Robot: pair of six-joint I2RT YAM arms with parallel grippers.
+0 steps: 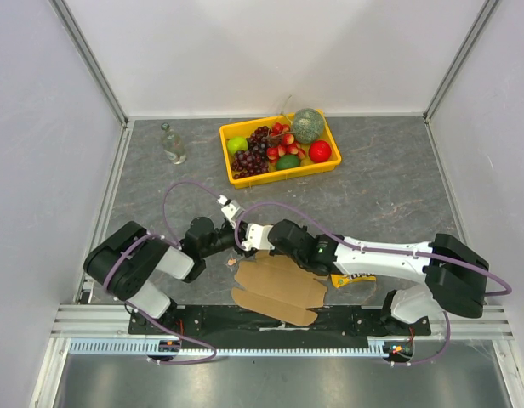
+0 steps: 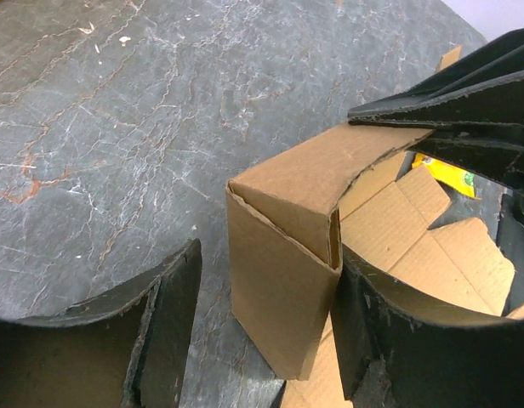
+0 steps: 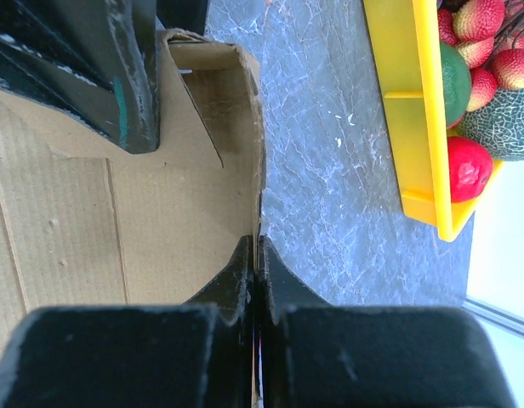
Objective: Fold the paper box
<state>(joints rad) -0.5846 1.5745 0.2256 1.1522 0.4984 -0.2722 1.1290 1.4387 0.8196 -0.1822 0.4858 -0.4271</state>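
The paper box [image 1: 279,291] is a brown cardboard sheet lying at the near edge between the arms, with one end folded up into a corner. In the left wrist view that raised corner [image 2: 283,255] stands between the fingers of my left gripper [image 2: 269,255], which is open. One finger [image 2: 390,340] rests against the inner side of the corner and the other finger [image 2: 164,331] stands apart from it. My right gripper [image 3: 259,246] is shut on the top edge of the upright side wall [image 3: 255,153]. It also reaches in from the upper right of the left wrist view, right gripper [image 2: 364,115].
A yellow tray [image 1: 236,180] of fruit stands at the back centre, its rim [image 3: 419,110] showing in the right wrist view. A small clear bottle [image 1: 172,144] stands at the back left. A yellow candy packet [image 1: 354,278] lies right of the box.
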